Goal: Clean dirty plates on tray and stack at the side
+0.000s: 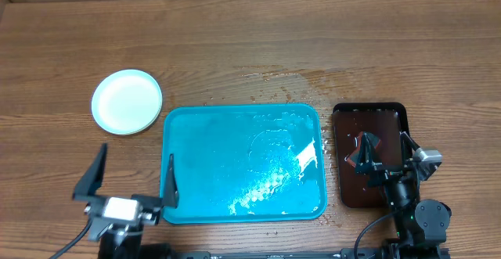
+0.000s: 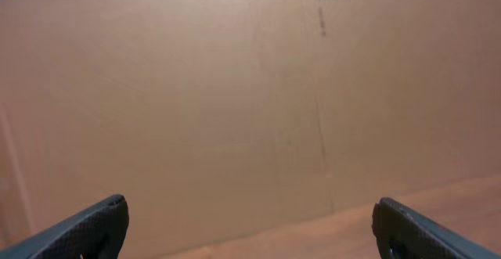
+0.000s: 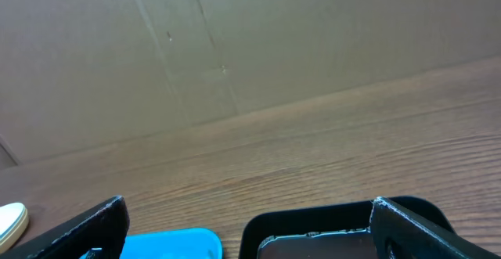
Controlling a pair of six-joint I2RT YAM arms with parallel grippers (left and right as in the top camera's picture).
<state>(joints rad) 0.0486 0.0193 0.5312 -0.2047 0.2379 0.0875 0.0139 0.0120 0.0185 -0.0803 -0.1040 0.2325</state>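
Observation:
The turquoise tray (image 1: 196, 134) lies in the middle of the table, wet and with no plate on it; its far corner (image 3: 176, 243) shows in the right wrist view. A round white plate with a pale rim (image 1: 127, 101) rests on the wood to the tray's upper left, and its edge (image 3: 11, 220) shows in the right wrist view. Whether other plates lie under it I cannot tell. My left gripper (image 1: 131, 179) stands open at the tray's near left corner and holds nothing; its wrist view shows it (image 2: 254, 235) facing a cardboard wall. My right gripper (image 1: 389, 156) hangs open and empty over the dark tray.
A small dark brown-black tray (image 1: 383, 118) holding liquid sits right of the turquoise one, with its rim (image 3: 313, 221) in the right wrist view. Water spots (image 1: 274, 79) mark the wood behind the turquoise tray. A cardboard wall (image 3: 235, 40) closes the table's far side.

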